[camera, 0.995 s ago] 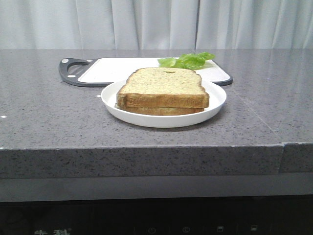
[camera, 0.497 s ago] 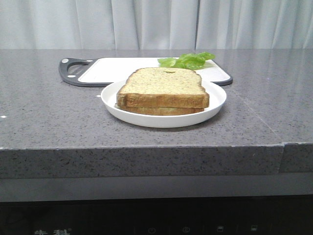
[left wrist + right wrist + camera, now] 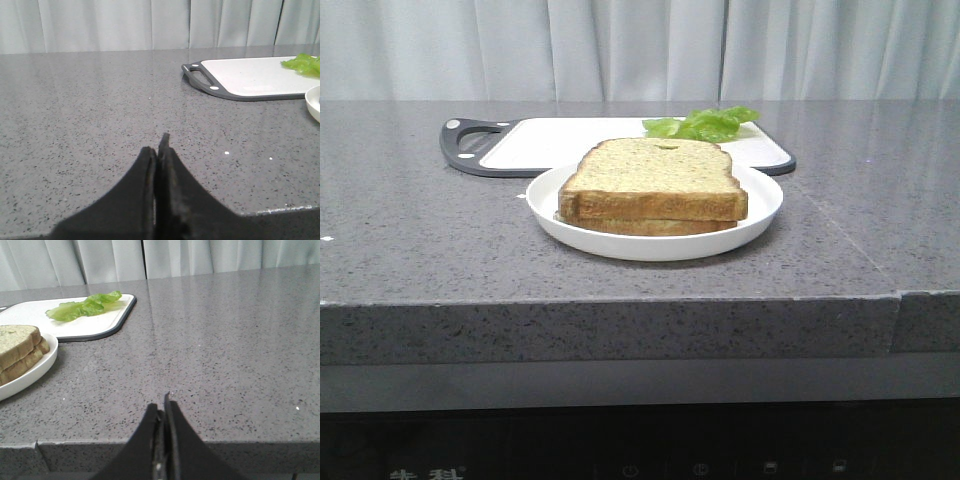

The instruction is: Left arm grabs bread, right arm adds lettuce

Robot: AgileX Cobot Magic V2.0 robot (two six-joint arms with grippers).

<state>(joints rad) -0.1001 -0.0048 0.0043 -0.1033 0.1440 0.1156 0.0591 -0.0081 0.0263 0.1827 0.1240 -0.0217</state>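
Note:
Two bread slices lie stacked on a white plate. The top bread has a tan speckled face; the lower slice shows only its edge. The stack also shows in the right wrist view. The lettuce lies on a white cutting board, behind the plate; it also shows in the right wrist view and the left wrist view. My left gripper is shut and empty, low at the table's near edge, left of the plate. My right gripper is shut and empty at the near edge, right of the plate.
The cutting board has a dark rim and a handle at its left end. The grey stone counter ends in a front edge. A pale curtain hangs behind. Neither arm shows in the front view.

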